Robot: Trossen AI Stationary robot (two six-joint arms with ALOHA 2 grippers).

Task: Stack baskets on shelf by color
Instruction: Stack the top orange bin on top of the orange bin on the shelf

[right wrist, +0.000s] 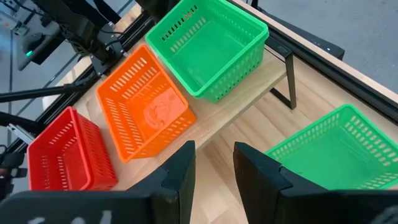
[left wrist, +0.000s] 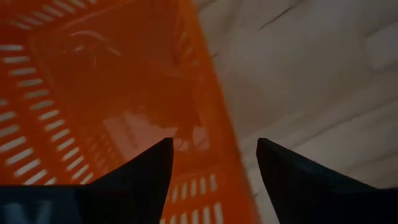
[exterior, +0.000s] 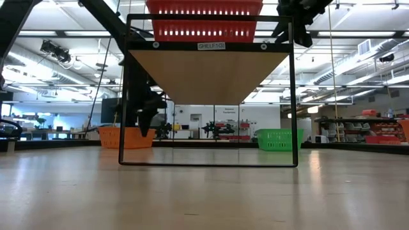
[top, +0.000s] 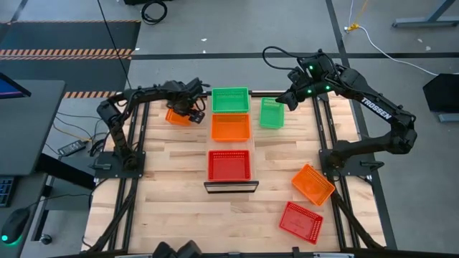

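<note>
Butcher-block tabletop [top: 172, 208] is carrying the shelf [top: 230, 188] with three baskets, while the left gripper [top: 192, 113] is straddling an orange basket's [top: 176, 116] wall, fingers wide apart, gripping nothing.

The shelf [top: 230, 188] holds a green, an orange and a red basket. At nine o'clock, the left gripper [top: 188, 112] hangs over another orange basket [top: 175, 117].
</note>
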